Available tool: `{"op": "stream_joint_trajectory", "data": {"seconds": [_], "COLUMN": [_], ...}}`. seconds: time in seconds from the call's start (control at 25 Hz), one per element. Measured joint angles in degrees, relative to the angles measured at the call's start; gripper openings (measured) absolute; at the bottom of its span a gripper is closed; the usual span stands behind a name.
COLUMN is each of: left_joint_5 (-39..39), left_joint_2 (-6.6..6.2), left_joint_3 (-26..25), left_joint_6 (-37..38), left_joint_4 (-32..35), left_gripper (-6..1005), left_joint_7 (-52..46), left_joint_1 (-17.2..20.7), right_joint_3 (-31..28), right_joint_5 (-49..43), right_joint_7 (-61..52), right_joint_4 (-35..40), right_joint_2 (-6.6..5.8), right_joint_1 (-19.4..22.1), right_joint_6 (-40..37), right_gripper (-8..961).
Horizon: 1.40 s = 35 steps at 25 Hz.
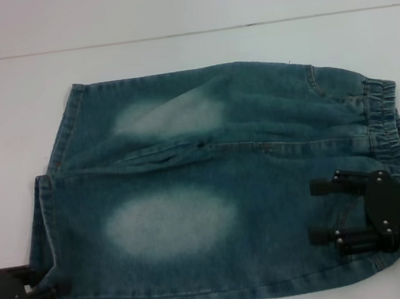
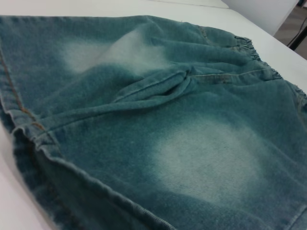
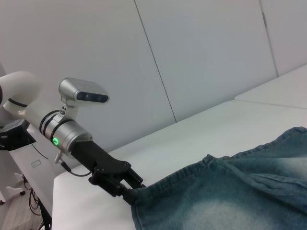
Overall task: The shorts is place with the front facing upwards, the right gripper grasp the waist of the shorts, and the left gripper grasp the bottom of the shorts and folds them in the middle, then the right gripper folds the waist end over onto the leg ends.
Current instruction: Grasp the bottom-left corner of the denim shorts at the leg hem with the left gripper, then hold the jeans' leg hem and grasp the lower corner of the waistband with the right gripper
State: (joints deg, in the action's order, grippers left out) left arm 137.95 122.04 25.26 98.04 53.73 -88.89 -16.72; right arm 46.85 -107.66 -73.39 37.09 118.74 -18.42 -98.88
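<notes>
Left gripper [image 1: 38, 289] at 8 o'clock, nearest me: closing on the near leg hem of the shorts [image 1: 219, 183], confirmed from the right wrist view, where its fingers straddle the denim corner. Right gripper [image 1: 324, 211] at 4 o'clock: hovering over the near waist corner, fingers spread apart, nothing held yet by my read.

Shorts lie flat on the white worktop [image 1: 188, 56], front up, leg ends toward 9, elastic waistband [image 1: 382, 116] toward 3, far leg reaching to 12.

Handling: denim is soft but heavyish, won't slip, will sag and drag between the two holds. Best to take the waist at the gathered elastic edge, both layers. The crotch already bunches mid-cloth, so I expect a wrinkle on the fold line.
</notes>
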Motion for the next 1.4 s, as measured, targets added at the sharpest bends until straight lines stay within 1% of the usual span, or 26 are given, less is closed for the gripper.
{"op": "stream_joint_trajectory", "data": {"seconds": [0.12,0.36,0.44,0.52,0.6,0.68,0.8,0.88,0.96,1.08,1.24,1.4], "left_joint_5": [0.02,0.13,0.13,0.13,0.13,0.13,0.08,0.05,0.06,0.08,0.13,0.13], "left_joint_2": [-0.11,-0.14,-0.14,-0.13,-0.05,0.08,0.27,0.36,0.46,0.47,0.34,0.22], "left_joint_3": [0.01,0.35,0.35,0.36,0.35,0.32,0.33,0.32,0.28,0.32,0.36,0.40], "left_joint_6": [-0.71,-1.46,-1.48,-1.49,-1.51,-1.52,-1.51,-1.53,-1.60,-1.62,-1.63,-1.62], "left_joint_4": [0.11,0.15,0.15,0.15,0.15,0.15,0.25,0.27,0.28,0.26,0.26,0.29], "left_gripper": [330,209,169,129,99,79,49,49,49,49,50,50], "left_joint_7": [-0.04,-0.05,-0.06,-0.05,0.00,0.12,0.29,0.33,0.38,0.39,0.38,0.37], "left_joint_1": [-0.06,-0.07,-0.07,-0.12,-0.22,-0.31,-0.47,-0.68,-0.97,-1.54,-2.15,-2.32], "right_joint_3": [-0.04,-0.37,-1.32,-3.14,-6.11,-9.52,-14.32,-17.26,-19.01,-21.04,-24.42,-25.41], "right_joint_5": [0.00,0.03,0.17,0.21,0.21,0.10,0.03,-0.20,-1.84,-8.16,-14.50,-18.16], "right_joint_7": [-0.02,-0.54,-1.87,-4.45,-8.25,-11.82,-13.31,-13.63,-15.24,-23.14,-29.23,-30.72], "right_joint_4": [0.00,0.00,0.00,0.00,-0.02,-0.43,-1.18,-2.01,-3.13,-4.28,-3.19,-1.82], "right_joint_2": [0.00,0.00,-0.03,-0.33,-1.13,-2.27,-4.25,-5.51,-6.71,-8.65,-9.42,-9.58], "right_joint_1": [-0.01,-0.02,-0.02,0.01,0.20,0.88,3.75,6.14,7.32,6.87,6.04,5.96], "right_joint_6": [0.00,-0.24,-0.54,-1.12,-2.29,-4.13,-6.11,-6.14,-5.99,-6.06,-6.03,-4.76], "right_gripper": [916,916,917,917,917,917,916,916,916,917,917,916]}}
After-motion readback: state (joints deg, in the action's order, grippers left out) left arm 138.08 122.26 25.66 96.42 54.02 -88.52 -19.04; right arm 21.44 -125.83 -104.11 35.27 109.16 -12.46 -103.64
